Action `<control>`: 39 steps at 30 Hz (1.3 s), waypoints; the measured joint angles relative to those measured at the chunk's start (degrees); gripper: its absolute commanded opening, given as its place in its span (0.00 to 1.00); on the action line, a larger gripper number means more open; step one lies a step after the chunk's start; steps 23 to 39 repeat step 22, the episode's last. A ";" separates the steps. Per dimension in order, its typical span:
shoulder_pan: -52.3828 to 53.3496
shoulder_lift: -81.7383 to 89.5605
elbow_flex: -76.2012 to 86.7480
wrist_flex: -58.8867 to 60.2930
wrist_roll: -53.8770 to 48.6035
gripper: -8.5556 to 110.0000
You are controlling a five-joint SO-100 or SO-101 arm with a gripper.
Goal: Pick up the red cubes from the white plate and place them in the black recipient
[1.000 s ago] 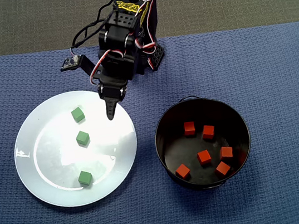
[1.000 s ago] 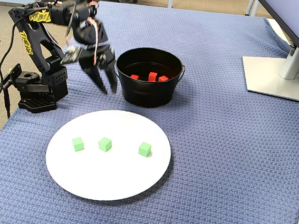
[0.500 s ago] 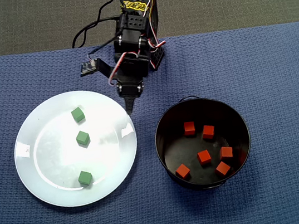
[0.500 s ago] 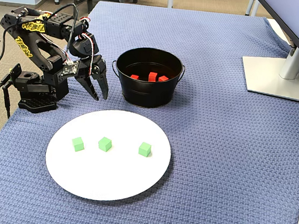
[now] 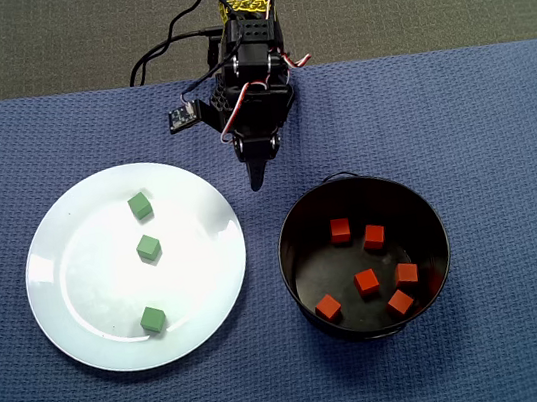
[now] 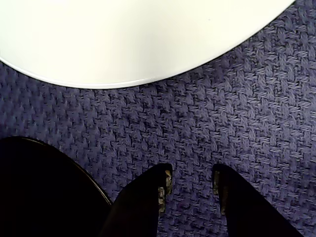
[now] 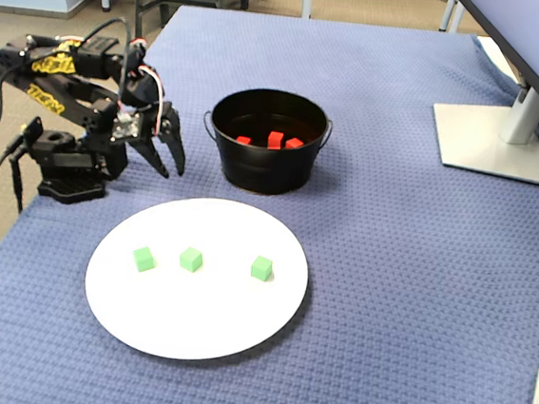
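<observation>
A desk covered in blue woven cloth stands on beige carpet. Left of the black pot lies a white plate with three green cubes. Six red cubes sit inside the pot. The end effector, slightly spread and empty, hovers beside the pot.
</observation>
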 measured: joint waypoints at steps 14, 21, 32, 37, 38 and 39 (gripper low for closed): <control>0.00 4.39 5.54 -0.70 0.88 0.07; 0.79 5.19 6.50 -1.05 1.76 0.07; 0.79 5.54 6.50 -1.05 2.11 0.07; 0.79 5.54 6.50 -1.05 2.11 0.07; 0.79 5.54 6.50 -1.05 2.11 0.07; 0.79 5.54 6.50 -1.05 2.11 0.07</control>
